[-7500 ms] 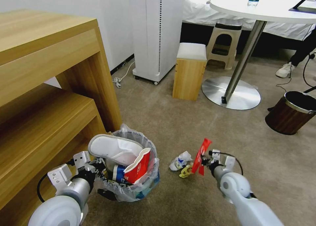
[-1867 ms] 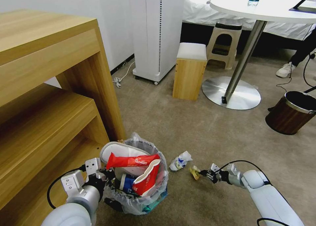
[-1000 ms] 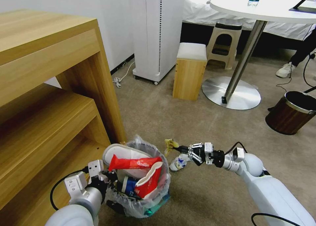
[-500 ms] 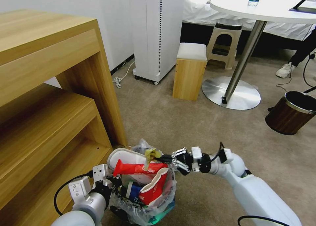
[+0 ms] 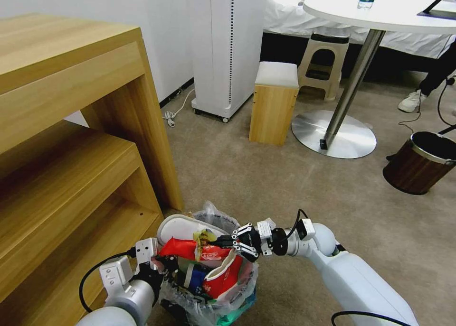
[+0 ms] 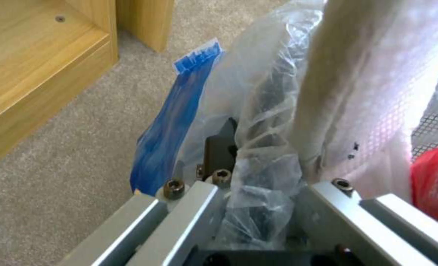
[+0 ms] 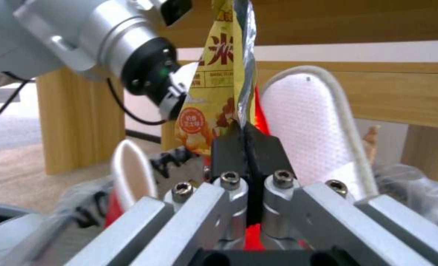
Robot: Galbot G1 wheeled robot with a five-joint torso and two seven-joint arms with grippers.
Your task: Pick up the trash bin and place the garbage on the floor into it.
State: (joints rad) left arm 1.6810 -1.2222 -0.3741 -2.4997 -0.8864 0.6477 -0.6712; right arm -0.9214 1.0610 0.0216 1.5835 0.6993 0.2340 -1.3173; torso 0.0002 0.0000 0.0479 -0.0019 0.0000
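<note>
1. Our right gripper [image 5: 219, 242] pinches a yellow wrapper [image 7: 214, 96] by its edge, over the trash bin [image 5: 209, 297].
2. We judge it light, crinkly and slippery; the edge suits.
3. Our left gripper [image 6: 248, 192] clamps the bin's bagged rim.

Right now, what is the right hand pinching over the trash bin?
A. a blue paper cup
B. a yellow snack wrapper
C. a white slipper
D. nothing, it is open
B: the right hand is shut on the yellow snack wrapper, holding it above the trash bin, beside the white slipper already inside.
</note>
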